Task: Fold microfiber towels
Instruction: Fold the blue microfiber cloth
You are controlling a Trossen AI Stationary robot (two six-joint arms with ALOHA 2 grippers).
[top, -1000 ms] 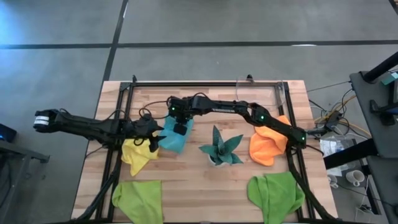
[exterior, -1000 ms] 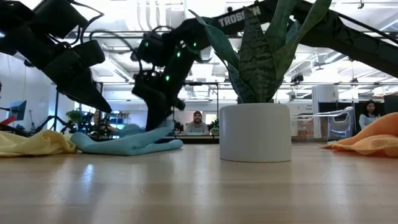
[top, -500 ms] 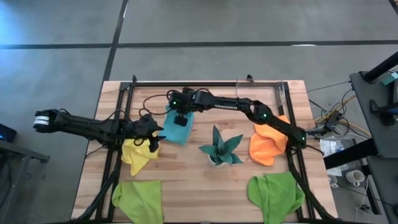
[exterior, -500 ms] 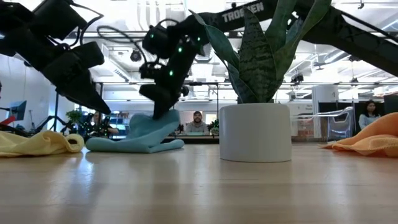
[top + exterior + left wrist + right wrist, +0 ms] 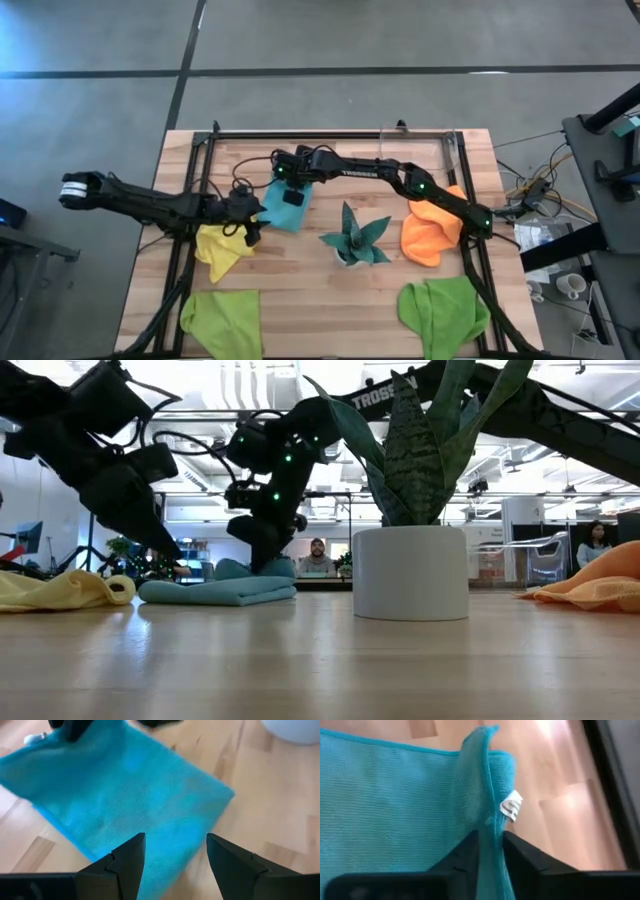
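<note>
The light blue towel [image 5: 283, 208] lies folded on the wooden table, left of the potted plant [image 5: 354, 240]. My right gripper [image 5: 291, 196] reaches from the right and is starting to open around the towel's raised edge over its far part. My left gripper [image 5: 172, 862] stands open just above the towel's near-left part [image 5: 125, 800]; I cannot tell whether it touches the cloth. A yellow towel [image 5: 220, 248], an orange towel [image 5: 430, 232] and two lime green towels [image 5: 222, 320] [image 5: 445, 310] lie crumpled on the table. My right gripper is starting to let go of an upstanding edge of the light blue towel [image 5: 487, 827] between its two fingers, beside the corner with the white label [image 5: 510, 807]. The fingers slant down from above. The rest of the towel lies flat on the table; one layer or several, I cannot tell.
The plant's white pot [image 5: 410, 572] stands right of the blue towel. Black frame rails [image 5: 330, 133] run along the table's far, left and right sides. Bare wood lies between the two green towels at the near edge.
My right gripper has lifted the blue towel's near edge, carried it toward the table's far edge and lowered it, turning as it went. That part is folded over the rest, and the towel now lies shorter and flat. My left gripper has sunk slightly toward the towel.
</note>
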